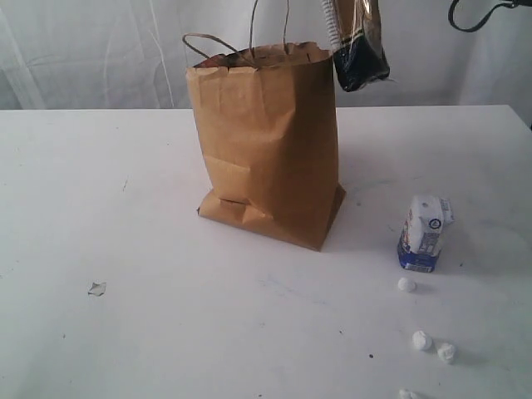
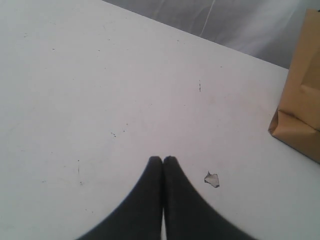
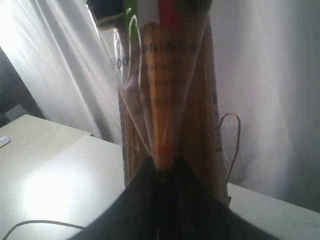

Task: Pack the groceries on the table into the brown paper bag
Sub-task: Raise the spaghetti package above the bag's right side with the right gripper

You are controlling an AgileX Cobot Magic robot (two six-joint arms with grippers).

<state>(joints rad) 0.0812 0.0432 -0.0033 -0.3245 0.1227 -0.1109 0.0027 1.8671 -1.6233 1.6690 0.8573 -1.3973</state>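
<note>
**Two sets of jaws, one pack held high**

Right jaws pinch the clear-wrapped end of the spaghetti pack (image 3: 165,100). It hangs with its dark lower end level with the rim of the paper bag (image 1: 266,150), just beside the right side of the bag's mouth. Left jaws are pressed together, holding nothing, over the bare surface (image 2: 75,75), a small torn scrap (image 2: 212,179) just beside them. The bag stands upright mid-surface. Near the right edge stands a white-blue carton (image 1: 426,234); small white lumps (image 1: 406,284) lie toward the front right corner.

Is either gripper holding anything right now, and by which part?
The right gripper pinches the long spaghetti pack by its wrapper's tapered end; the left gripper holds nothing.
</note>
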